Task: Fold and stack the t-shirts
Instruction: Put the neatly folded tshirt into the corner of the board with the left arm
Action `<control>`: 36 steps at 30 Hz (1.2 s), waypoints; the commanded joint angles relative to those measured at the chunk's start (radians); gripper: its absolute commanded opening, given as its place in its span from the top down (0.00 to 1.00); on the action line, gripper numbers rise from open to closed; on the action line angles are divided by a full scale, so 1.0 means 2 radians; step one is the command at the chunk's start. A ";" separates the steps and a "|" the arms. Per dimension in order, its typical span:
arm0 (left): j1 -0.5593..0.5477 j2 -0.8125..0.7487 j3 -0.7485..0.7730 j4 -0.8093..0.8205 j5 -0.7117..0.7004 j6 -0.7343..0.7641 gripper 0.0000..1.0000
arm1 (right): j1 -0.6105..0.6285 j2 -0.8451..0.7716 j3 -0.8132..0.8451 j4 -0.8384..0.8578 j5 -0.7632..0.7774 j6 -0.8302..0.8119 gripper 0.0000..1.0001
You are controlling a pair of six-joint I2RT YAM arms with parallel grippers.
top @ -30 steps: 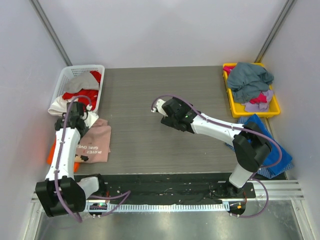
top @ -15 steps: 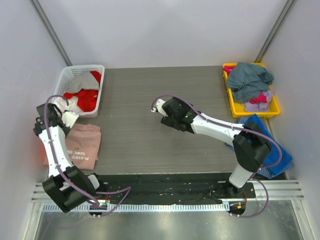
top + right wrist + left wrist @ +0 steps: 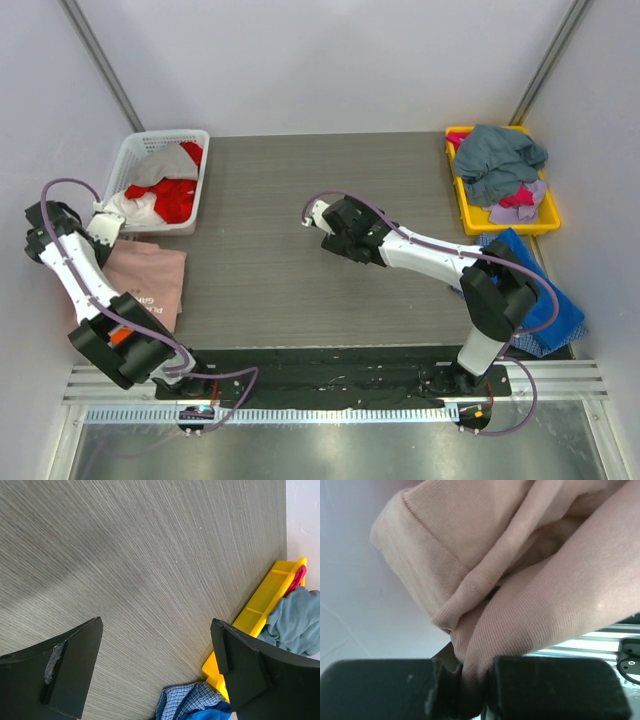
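Note:
A dusty-pink t-shirt (image 3: 148, 280) lies folded at the table's left edge, printed side up. My left gripper (image 3: 103, 226) is at its far corner, shut on a bunch of the pink fabric (image 3: 470, 675), which fills the left wrist view. A sliver of orange t-shirt (image 3: 119, 337) shows beneath the left arm. My right gripper (image 3: 335, 228) hovers over the bare middle of the table, open and empty (image 3: 156, 625). More t-shirts lie in a pile topped by a grey-teal one (image 3: 497, 160) in the yellow bin.
A white basket (image 3: 165, 135) at the back left holds red and white clothes (image 3: 170, 195). The yellow bin (image 3: 548, 222) stands at the back right, seen also in the right wrist view (image 3: 260, 610). A blue shirt (image 3: 545, 300) and checked cloth (image 3: 190, 705) lie by the right arm.
My left arm has swung out to the left, dragging the pink t-shirt leftward so that it now covers most of the orange one. The right arm has not moved.

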 commanded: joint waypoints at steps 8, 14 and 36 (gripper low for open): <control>0.048 0.057 -0.026 0.115 -0.034 0.047 1.00 | -0.002 -0.005 0.014 0.010 0.007 0.001 0.03; 0.073 0.111 -0.016 0.162 -0.050 0.052 1.00 | -0.001 -0.001 0.017 0.009 0.005 0.003 0.03; 0.072 0.121 -0.046 0.208 -0.002 0.016 0.50 | -0.002 0.006 0.029 -0.008 -0.002 0.008 0.03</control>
